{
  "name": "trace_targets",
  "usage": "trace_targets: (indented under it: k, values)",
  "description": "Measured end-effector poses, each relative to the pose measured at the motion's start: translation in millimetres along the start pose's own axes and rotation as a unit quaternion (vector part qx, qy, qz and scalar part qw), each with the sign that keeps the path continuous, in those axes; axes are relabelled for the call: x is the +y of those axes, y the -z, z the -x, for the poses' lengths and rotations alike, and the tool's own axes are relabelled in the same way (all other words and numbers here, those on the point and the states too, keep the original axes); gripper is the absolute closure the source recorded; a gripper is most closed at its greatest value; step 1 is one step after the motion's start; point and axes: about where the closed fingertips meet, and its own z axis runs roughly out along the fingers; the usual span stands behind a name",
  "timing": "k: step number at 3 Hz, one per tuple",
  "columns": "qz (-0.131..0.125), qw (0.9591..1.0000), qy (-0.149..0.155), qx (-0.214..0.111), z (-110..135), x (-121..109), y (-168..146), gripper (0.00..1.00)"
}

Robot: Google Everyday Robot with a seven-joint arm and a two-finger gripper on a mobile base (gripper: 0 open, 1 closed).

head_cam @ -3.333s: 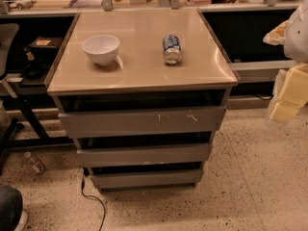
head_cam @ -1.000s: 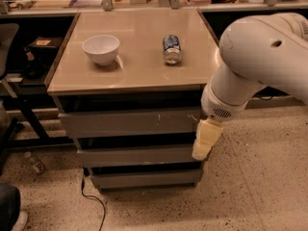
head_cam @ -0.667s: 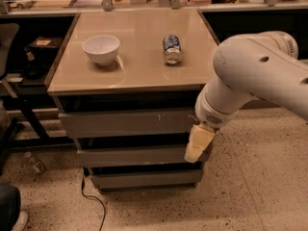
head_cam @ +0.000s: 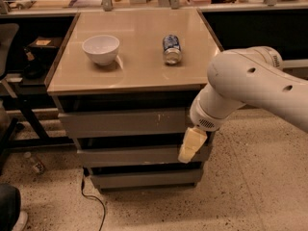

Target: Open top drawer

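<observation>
Gripper low, beneath the wrist

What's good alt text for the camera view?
A white robot arm reaches in from the right, its pale gripper hanging before the right end of the grey drawer fronts, just below the closed top drawer. A white bowl and a can on its side sit on the tan cabinet top.

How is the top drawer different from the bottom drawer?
The top drawer is wider and taller; the bottom drawer is narrower and shorter. The top drawer has pale scratches right of centre; the bottom drawer looks unmarked. Both are grey, without handles. The gripper hangs by the middle drawer's right end.
</observation>
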Motion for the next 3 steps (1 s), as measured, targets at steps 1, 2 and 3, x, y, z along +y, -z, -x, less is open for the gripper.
trace_targets:
  k: [1,2,3]
  values:
    - [0.004,0.9998,-0.003,-0.019,9.4,-5.1,-19.3,0.00]
    - [0.006,0.9995,-0.004,-0.029,19.6,-20.0,-44.6,0.00]
    - [0.008,0.9996,-0.003,-0.028,21.1,-35.9,-64.5,0.00]
